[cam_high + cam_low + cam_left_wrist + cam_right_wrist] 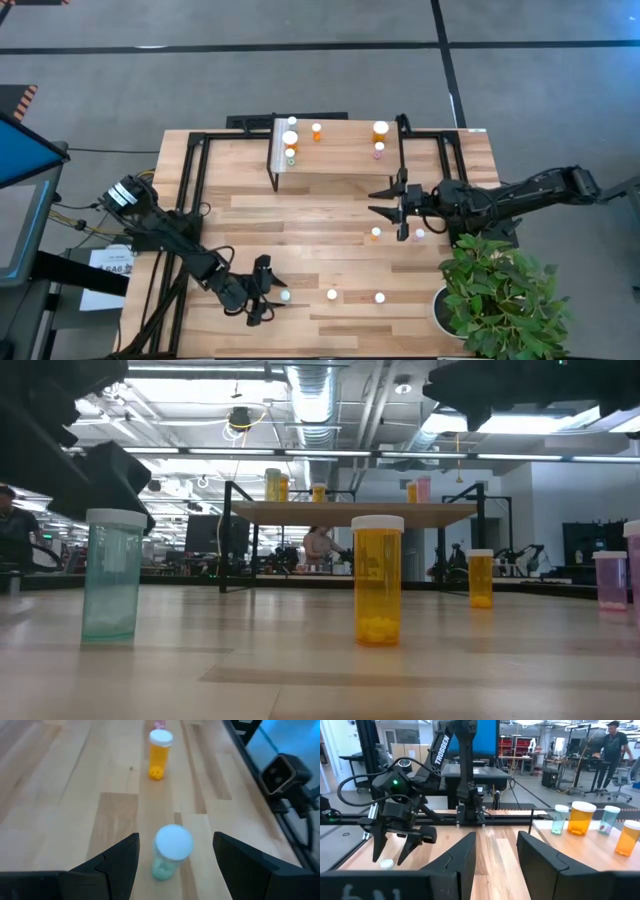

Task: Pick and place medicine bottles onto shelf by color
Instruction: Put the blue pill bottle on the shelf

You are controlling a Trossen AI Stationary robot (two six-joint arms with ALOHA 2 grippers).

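Two arms show from above: the left pincer (268, 292) hangs wide open at the tabletop's (330, 262) near edge, the green bottle (286, 295) upright just ahead of its fingertips. Left wrist view: that bottle (169, 852) stands between the spread fingers (120, 857). The right pincer (385, 203), likewise open and empty, waits near the shelf (340, 155).

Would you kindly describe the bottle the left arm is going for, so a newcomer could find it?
Find the left gripper near the table's front edge. The green bottle stands between its open fingers. Its front-row neighbours, an orange bottle and a pink bottle, are coloured differently.
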